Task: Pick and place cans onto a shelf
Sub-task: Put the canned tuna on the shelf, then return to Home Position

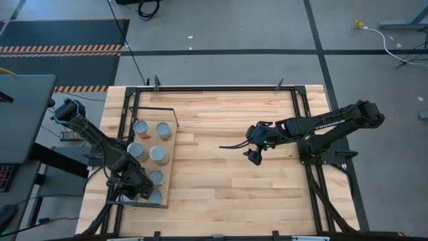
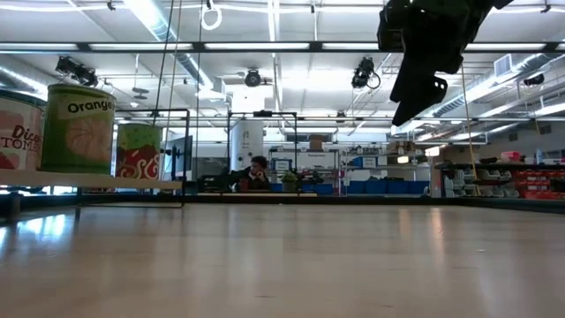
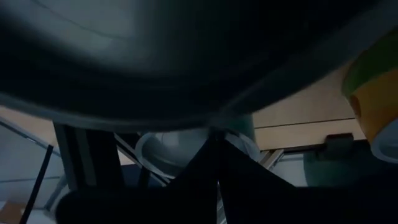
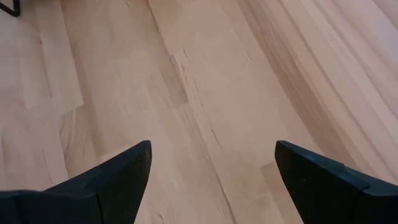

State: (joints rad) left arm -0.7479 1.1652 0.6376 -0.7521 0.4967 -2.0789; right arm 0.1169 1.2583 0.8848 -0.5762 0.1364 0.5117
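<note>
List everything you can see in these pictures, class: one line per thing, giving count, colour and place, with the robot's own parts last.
Small round tins with silvery-blue tops: seven countable from above, all on the shelf at the table's left side.
Pale plywood shelf with thin black frame: one, on the left of the table.
Plank wooden tabletop: one, light wood, bare in the middle.
Seated person: one, far back in the room.
Left gripper: dark, over the shelf's near end beside the tins.
Right gripper: dark, open, raised over bare tabletop, right of centre.
</note>
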